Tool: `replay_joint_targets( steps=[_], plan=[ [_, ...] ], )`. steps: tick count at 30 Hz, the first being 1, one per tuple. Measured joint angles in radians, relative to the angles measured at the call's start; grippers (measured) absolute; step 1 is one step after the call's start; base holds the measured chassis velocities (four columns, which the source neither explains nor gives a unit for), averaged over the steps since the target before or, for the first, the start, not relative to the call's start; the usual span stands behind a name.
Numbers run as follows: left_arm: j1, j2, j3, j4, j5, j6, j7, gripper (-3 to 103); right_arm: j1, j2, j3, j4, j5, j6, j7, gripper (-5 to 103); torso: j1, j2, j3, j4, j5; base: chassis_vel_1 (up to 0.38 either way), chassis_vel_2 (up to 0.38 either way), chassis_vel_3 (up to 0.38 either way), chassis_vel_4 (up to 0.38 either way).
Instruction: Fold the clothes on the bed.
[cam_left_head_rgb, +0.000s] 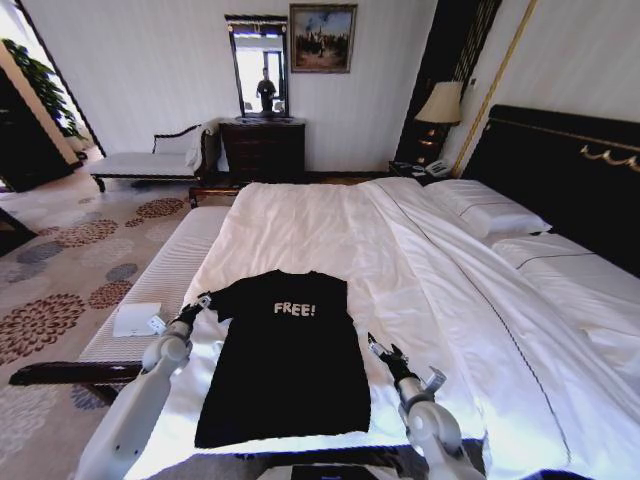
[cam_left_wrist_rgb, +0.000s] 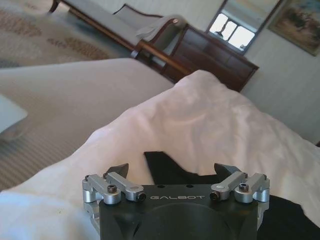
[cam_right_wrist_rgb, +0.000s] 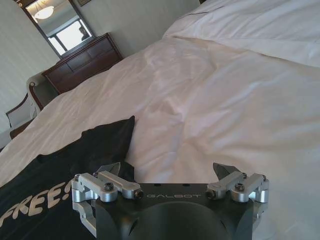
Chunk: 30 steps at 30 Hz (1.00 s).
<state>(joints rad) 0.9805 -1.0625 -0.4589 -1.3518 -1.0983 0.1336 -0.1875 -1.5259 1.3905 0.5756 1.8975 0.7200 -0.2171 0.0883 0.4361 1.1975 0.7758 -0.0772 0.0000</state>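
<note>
My bed (cam_left_head_rgb: 330, 230) fills the middle and right of the head frame, white duvet rumpled, white pillows (cam_left_head_rgb: 485, 210) at the right against the dark headboard (cam_left_head_rgb: 560, 165). Along its left edge runs the pale striped bench (cam_left_head_rgb: 165, 275). The black T-shirt (cam_left_head_rgb: 280, 360) lies flat in the lower centre of the frame, near the foot edge of the bed, its white "FREE!" lettering facing up. My left gripper (cam_left_head_rgb: 203, 301) sits at the shirt's left sleeve, lower left of the frame, jaws spread wide with nothing between them. My right gripper (cam_left_head_rgb: 378, 349) sits just beside the shirt's right edge, lower right of centre, jaws likewise wide and empty over the white sheet.
</note>
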Motion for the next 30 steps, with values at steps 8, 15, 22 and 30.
replay_joint_targets(
  steps=[8,15,22,30],
  plan=[
    [-0.031,-0.012,0.012,0.062,0.013,-0.001,0.01,76,0.019,-0.019,0.005,0.002,0.041,-0.005,0.004,100,0.0,0.0,0.0,0.0003,0.0,0.0,0.0,0.0,0.0],
    [-0.057,-0.014,0.016,0.095,0.021,-0.001,0.018,52,0.026,-0.017,-0.009,-0.007,0.042,-0.007,0.005,100,0.0,0.0,0.0,0.0002,0.0,0.0,0.0,0.0,0.0],
    [-0.084,-0.01,0.04,0.134,0.025,-0.007,0.029,25,0.021,-0.02,0.0,0.0,0.049,-0.01,0.008,100,0.0,0.0,0.0,0.0002,0.0,0.0,0.0,0.0,0.0],
    [-0.109,-0.007,0.055,0.155,0.041,-0.022,0.033,2,0.001,-0.019,0.012,0.01,0.058,-0.012,0.009,100,0.0,0.0,0.0,-0.0001,0.0,0.0,0.0,0.0,0.0]
  ],
)
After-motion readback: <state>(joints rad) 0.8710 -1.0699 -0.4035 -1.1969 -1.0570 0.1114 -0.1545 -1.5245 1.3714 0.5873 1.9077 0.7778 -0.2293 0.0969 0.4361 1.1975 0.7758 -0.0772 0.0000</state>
